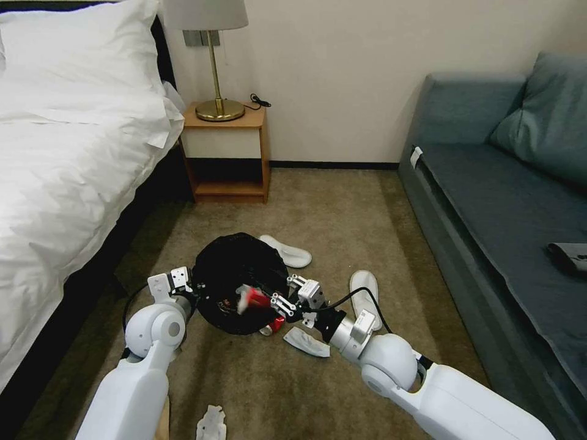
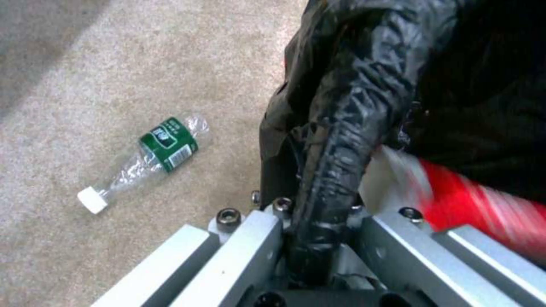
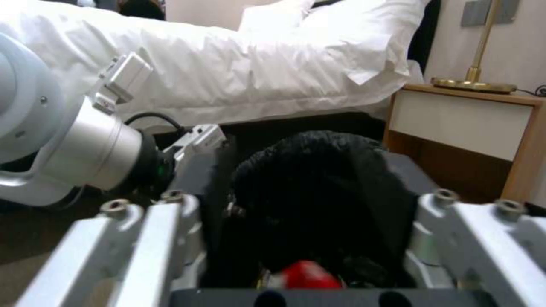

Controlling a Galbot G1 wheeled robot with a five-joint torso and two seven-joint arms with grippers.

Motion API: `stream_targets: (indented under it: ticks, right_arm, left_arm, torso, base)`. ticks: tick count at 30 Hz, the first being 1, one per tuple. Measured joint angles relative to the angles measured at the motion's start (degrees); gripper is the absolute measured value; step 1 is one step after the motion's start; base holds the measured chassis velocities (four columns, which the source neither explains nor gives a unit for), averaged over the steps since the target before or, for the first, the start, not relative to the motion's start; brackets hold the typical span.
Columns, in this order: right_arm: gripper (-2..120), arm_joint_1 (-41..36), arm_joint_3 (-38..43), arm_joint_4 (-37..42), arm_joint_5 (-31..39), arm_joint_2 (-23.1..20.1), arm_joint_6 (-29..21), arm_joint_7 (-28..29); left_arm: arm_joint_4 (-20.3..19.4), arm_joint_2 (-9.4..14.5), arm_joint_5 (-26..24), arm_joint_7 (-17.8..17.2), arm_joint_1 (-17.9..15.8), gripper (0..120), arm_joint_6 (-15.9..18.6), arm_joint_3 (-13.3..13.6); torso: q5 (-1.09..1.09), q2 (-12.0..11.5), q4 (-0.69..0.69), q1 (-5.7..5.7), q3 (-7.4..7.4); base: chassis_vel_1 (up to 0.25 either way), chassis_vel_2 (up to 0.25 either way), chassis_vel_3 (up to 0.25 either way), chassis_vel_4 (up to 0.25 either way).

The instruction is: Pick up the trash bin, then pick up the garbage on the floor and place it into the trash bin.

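The trash bin, lined with a glossy black bag, hangs tilted just above the carpet. My left gripper is shut on its rim. At the bin's opposite side my right gripper stands open, its fingers spread over the mouth. A blurred red-and-white wrapper is in the air inside the bin, also in the left wrist view. Garbage on the floor: a crushed red can, a white wrapper, a tissue, a green-labelled bottle, and two white slippers.
A bed with white sheets runs along the left. A wooden nightstand with a brass lamp stands at the back wall. On the right is a blue-grey sofa. Open carpet lies between them.
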Motion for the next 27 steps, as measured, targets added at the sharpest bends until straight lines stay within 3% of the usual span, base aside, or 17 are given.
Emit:
stream_targets:
  ticks: [3, 8, 12, 23, 27]
  right_arm:
    - [67, 0.01, -0.02, -0.06, 0.01, 0.04, -0.05, 0.0]
    - [91, 0.01, -0.05, -0.08, 0.0, 0.05, -0.3, 0.0]
    - [99, 0.04, 0.05, -0.05, 0.02, -0.02, -0.41, 0.02]
    - [100, 2.06, 0.68, 0.81, 0.54, -0.6, -1.02, 0.19]
    - [100, 6.55, 1.13, 3.21, 2.34, -2.65, -2.04, 1.11]
  left_arm:
    - [-0.33, 0.14, -0.11, -0.03, 0.08, 0, 0.0, -0.01]
    - [-0.78, 0.34, -0.27, -0.08, 0.23, 0, 0.0, -0.05]
    - [-0.81, 0.34, -0.26, -0.08, 0.21, 0, 0.0, -0.04]
    - [0.24, 0.55, -0.01, 0.02, -0.02, 0, 0.0, -0.35]
    - [1.4, 0.5, 0.39, 0.08, -0.16, 0, 0.0, -0.6]
  torso:
    - [0.0, 0.0, 0.0, 0.0, 0.0]
    - [0.0, 0.0, 0.0, 0.0, 0.0]
    - [0.0, 0.0, -0.01, 0.0, 0.0]
    - [0.01, 0.0, 0.0, 0.0, 0.0]
    - [0.01, 0.0, -0.01, 0.0, 0.0]
  base:
    - [0.0, 0.0, 0.0, 0.0]
    - [0.0, 0.0, 0.0, 0.0]
    - [0.0, 0.0, 0.0, 0.0]
    - [0.0, 0.0, 0.0, 0.0]
    - [0.0, 0.0, 0.0, 0.0]
